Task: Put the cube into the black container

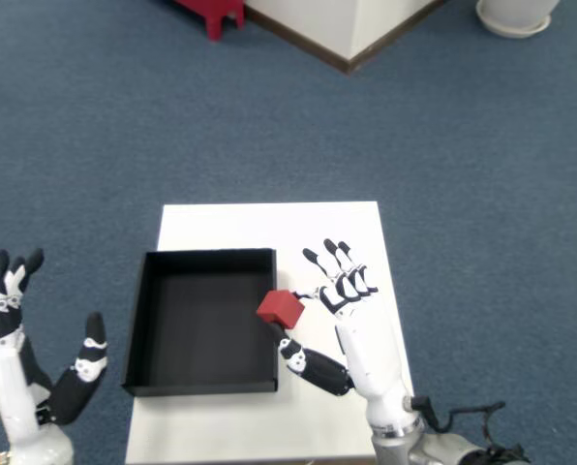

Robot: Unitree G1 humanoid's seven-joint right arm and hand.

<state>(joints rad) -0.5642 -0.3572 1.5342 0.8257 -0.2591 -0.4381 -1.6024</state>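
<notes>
A small red cube (281, 308) hangs over the right wall of the black container (203, 386), an open square tray on the left half of the white table (319, 232). My right hand (339, 320) holds the cube pinched between the thumb and a fingertip, with the other fingers spread upward. The tray's floor is bare. My left hand (37, 373) is raised with fingers apart, off the table's left side, holding nothing.
Blue carpet surrounds the small table. A white cabinet corner (351, 24) and a red object (211, 12) stand at the far top, and a white round base (514, 15) sits at the top right. A black cable (463, 418) trails by my right wrist.
</notes>
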